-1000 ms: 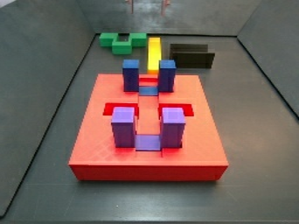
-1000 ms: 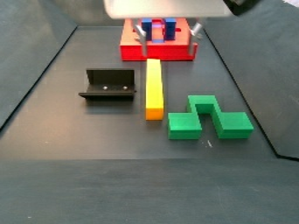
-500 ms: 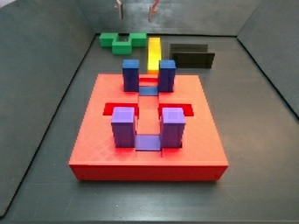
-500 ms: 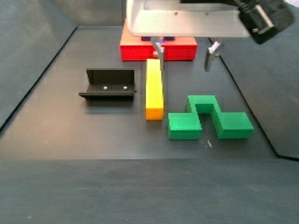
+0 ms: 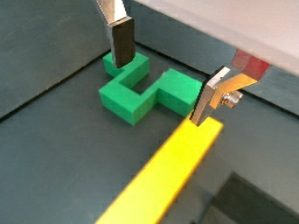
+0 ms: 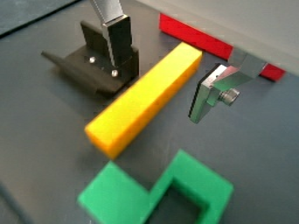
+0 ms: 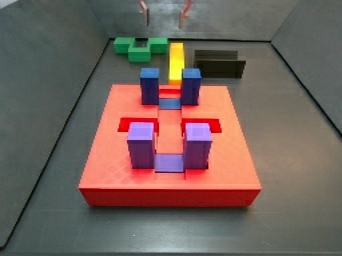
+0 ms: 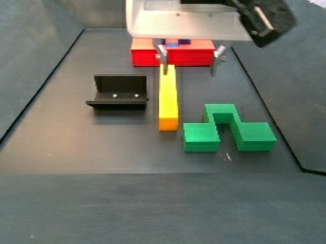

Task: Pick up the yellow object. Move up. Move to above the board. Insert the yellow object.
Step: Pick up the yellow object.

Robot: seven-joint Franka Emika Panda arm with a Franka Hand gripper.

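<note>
The yellow object (image 8: 167, 95) lies flat on the dark floor between the board (image 8: 170, 54) and the green block. It also shows in a side view (image 7: 175, 58) behind the board, and in both wrist views (image 5: 163, 179) (image 6: 146, 92). The gripper (image 8: 189, 52) hangs open and empty above the bar, clear of it. In a wrist view the gripper (image 6: 162, 70) has one finger on each side of the bar. In a wrist view the gripper (image 5: 163, 68) is over the bar's end. The red board (image 7: 107, 165) carries two pairs of blue-purple posts (image 7: 170, 85).
A green block (image 8: 227, 129) lies beside the bar's orange end and also shows in both wrist views (image 5: 140, 87) (image 6: 163, 192). The dark fixture (image 8: 117, 92) stands on the bar's other side and also shows in a side view (image 7: 219, 63). Sloped dark walls enclose the floor.
The gripper has come down towards the yellow object, then shifted slightly sideways. The bar, block, fixture and board have not moved.
</note>
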